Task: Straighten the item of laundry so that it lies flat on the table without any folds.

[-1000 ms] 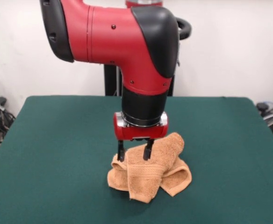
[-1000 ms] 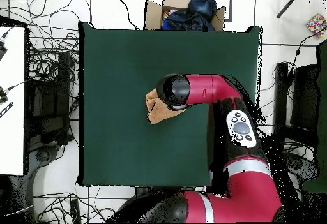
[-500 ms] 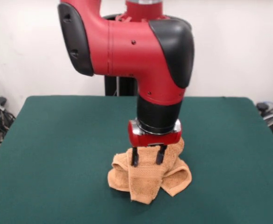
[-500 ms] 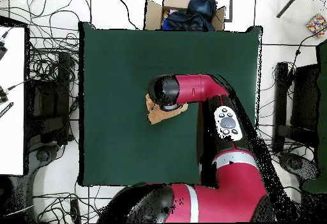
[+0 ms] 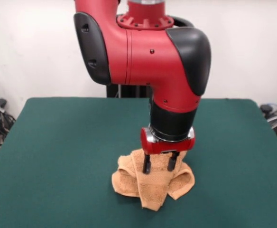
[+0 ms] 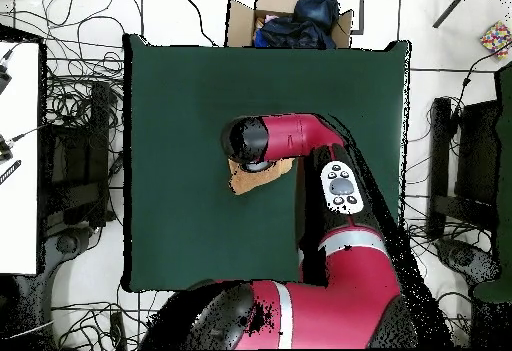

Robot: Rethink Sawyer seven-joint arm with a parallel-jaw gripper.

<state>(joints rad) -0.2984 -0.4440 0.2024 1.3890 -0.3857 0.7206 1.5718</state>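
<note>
Directly beneath the hand (image 5: 160,163) the washcloth (image 5: 152,185) is found, bunched in a heap on the green worktop (image 5: 58,152). The hand is pointed straight down, and its two dark fingers (image 5: 147,164) are held apart, with a clear gap of orange terry seen between them. The fingertips are set at the top of the heap; whether they press into the cloth or only touch it cannot be told. No fold is pinched between them.

The washcloth is seen as crumpled rather than flat. Rounded, rolled lobes are formed to either side of the hand, and a folded flap with a woven border band hangs forward, below the hand, ending in a blunt corner on the worktop. The upper rear part of the cloth is hidden behind the hand and the red wrist.

From overhead, only an orange edge of the washcloth (image 6: 248,178) is shown beside the arm's black elbow cap, near the middle of the worktop (image 6: 180,87), well away from every border.
</note>
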